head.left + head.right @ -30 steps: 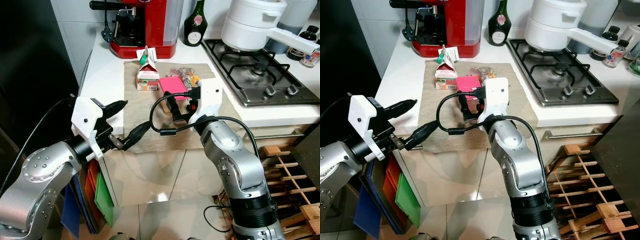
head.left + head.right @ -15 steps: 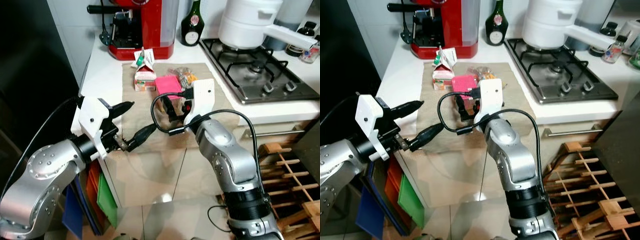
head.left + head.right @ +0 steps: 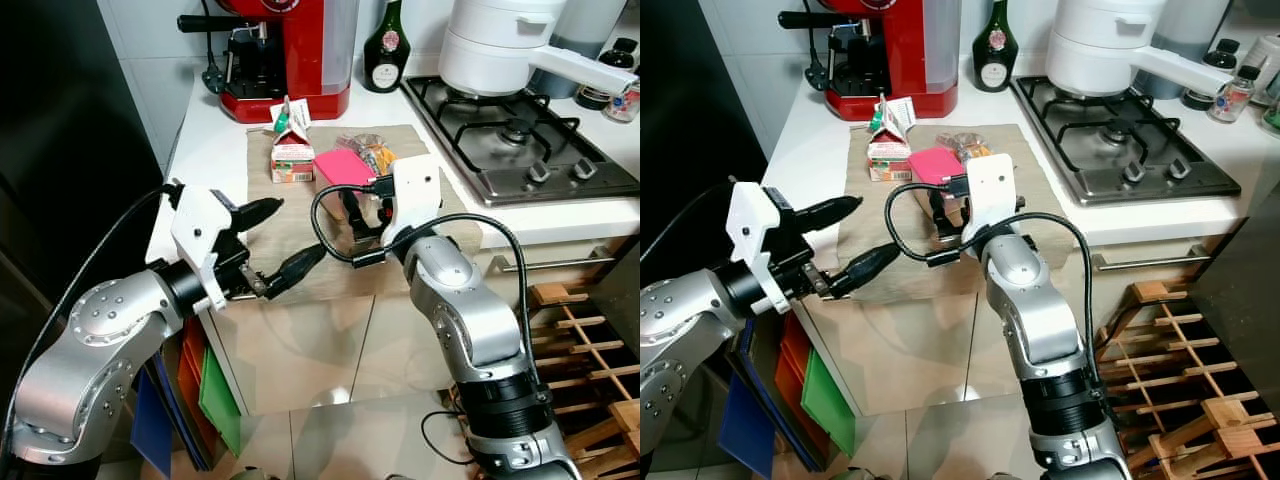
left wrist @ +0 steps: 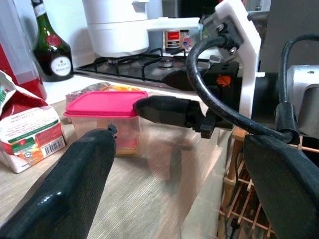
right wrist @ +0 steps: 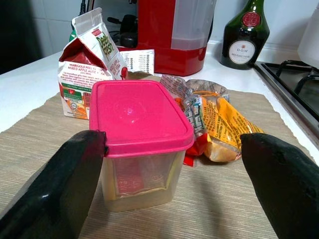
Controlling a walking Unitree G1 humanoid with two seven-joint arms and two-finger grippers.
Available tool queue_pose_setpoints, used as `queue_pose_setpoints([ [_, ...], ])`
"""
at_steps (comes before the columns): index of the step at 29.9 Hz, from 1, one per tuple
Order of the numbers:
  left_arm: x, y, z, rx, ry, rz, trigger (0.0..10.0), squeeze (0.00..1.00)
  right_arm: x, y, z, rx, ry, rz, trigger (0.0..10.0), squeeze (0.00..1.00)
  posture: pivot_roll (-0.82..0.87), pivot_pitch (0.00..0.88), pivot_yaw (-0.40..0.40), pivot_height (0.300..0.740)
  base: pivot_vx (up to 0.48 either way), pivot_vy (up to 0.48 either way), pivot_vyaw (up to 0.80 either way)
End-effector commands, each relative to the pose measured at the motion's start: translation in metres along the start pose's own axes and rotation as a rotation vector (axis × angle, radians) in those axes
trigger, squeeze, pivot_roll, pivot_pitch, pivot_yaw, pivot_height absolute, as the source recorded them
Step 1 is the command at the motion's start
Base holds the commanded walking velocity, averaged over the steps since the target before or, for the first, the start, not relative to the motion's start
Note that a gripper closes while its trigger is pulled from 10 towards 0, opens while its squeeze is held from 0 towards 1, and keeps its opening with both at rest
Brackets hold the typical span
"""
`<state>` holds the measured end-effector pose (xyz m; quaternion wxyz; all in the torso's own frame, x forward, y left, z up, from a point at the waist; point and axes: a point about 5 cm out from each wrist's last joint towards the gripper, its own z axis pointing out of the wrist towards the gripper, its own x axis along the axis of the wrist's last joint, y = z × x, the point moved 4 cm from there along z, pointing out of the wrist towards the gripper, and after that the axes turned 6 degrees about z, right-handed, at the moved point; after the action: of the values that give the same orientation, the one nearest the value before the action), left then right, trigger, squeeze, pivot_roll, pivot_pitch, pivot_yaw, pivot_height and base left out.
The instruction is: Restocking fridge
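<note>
Restocking has hardly begun, I judge: the pink-lidded tub (image 5: 141,144), the juice carton (image 5: 90,63) and the snack packets (image 5: 214,122) all sit on the mat (image 3: 300,225) on the worktop (image 3: 215,145). The right claw (image 5: 172,196) is spread wide with the tub just ahead between its fingers, ungrasped. The left claw (image 3: 268,245), also released, hovers off the worktop's edge. The right wrist view reveals the tub's contents; the eye views show the stove (image 3: 520,140).
</note>
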<state>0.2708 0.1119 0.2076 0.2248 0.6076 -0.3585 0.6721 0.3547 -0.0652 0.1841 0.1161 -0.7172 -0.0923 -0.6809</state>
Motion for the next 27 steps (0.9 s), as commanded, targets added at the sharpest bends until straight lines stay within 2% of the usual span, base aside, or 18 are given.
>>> queue_pose_setpoints([
  [1, 0.007, 0.000, 0.004, -0.011, 0.028, 0.004, 10.0, 0.00, 0.005, -0.010, -0.001, 0.038, 0.020, -0.018, 10.0, 0.00, 0.01, 0.009, 0.040, 0.740, 0.000, 0.000, 0.00],
  [5, 0.007, 0.002, 0.005, -0.008, 0.033, 0.001, 10.0, 0.00, 0.010, -0.017, -0.002, 0.080, 0.040, 0.009, 10.0, 0.00, 0.02, 0.007, 0.039, 0.740, 0.000, 0.000, 0.00],
  [14, 0.007, 0.002, 0.006, -0.003, 0.036, -0.001, 10.0, 0.00, 0.015, -0.016, -0.003, 0.116, 0.040, 0.018, 10.0, 0.00, 0.02, 0.006, 0.038, 0.740, 0.000, 0.000, 0.00],
  [27, 0.005, 0.005, 0.008, 0.003, 0.039, -0.019, 10.0, 0.00, 0.009, 0.003, 0.004, 0.172, -0.028, 0.007, 10.0, 0.00, 0.00, 0.016, 0.033, 0.740, 0.000, 0.000, 0.00],
])
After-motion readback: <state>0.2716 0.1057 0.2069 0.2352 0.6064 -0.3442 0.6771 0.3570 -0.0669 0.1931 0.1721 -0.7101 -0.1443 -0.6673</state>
